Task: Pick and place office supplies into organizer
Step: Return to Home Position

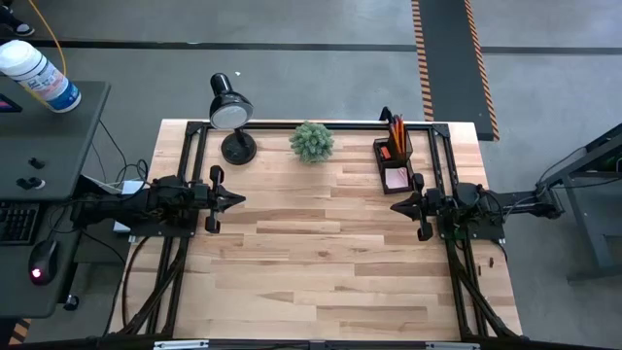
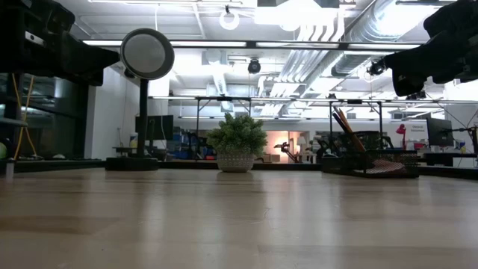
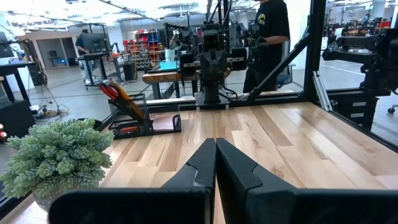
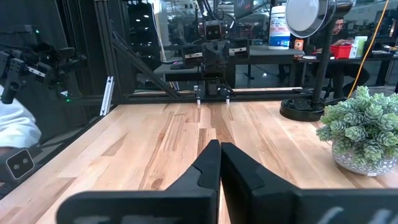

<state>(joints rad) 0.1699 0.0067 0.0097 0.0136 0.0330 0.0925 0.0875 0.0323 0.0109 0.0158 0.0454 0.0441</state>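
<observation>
Left arm: lies low along the table's left edge, forearm level, left gripper (image 1: 240,199) pointing right toward the table's middle.
Left gripper state: both fingers (image 3: 202,163) pressed together, nothing between them.
Right arm: mirrors it on the right edge, right gripper (image 1: 395,206) pointing left, facing the other arm across open wood.
Right gripper state: fingers (image 4: 208,163) closed against each other, holding nothing.
Organizer (image 1: 378,167): black mesh, far right part of the table (image 1: 321,262), just beyond the right gripper and clear of it.
Contents: orange pencils (image 1: 397,129) stand leaning in the taller far section; pink sticky-note pad (image 1: 396,178) lies in the lower near tray.
Desk lamp (image 1: 229,109): far left of centre, round head tipped over its round base.
Plant (image 1: 312,142): small green, far centre, between lamp and organizer.
Side desk, left of the table: white bottle (image 1: 39,73) with blue label, print too small to read; mouse (image 1: 39,267) showing a red light.
Room behind: a person (image 3: 270,31) in a dark shirt stands past the right arm's frame.
Obstruction: nothing lies between the two grippers.
</observation>
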